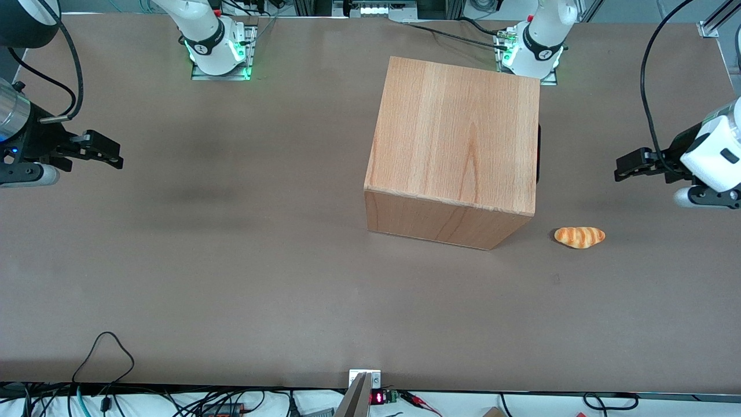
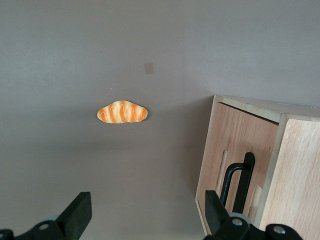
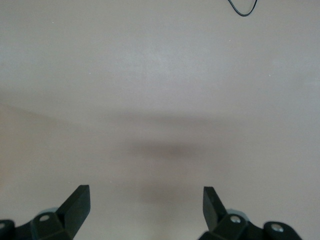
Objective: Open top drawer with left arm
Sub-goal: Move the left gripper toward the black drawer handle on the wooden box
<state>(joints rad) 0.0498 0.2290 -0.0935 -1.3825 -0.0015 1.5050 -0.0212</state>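
Approach is the step in hand: the black two-finger gripper (image 1: 620,168) of the glossy white left arm (image 1: 715,153) hangs above the brown table (image 1: 231,260) at the working arm's end, well apart from the big light-wood cabinet box (image 1: 454,145), its fingers (image 2: 77,212) spread wide and holding nothing. The cabinet's front faces that gripper, so in the front view only a dark sliver of handle shows at its edge. The wrist view shows the flat wooden front panel of the top drawer (image 2: 235,145) with its slim black bar handle (image 2: 240,182); the drawer looks shut, flush with the frame. A small striped orange bread roll (image 1: 579,237) lies on the table near the cabinet's corner, nearer to the front camera than the gripper. Judging from this, the next move calls for travelling toward the cabinet front, lining the open fingers up around the bar, closing, then pulling straight back
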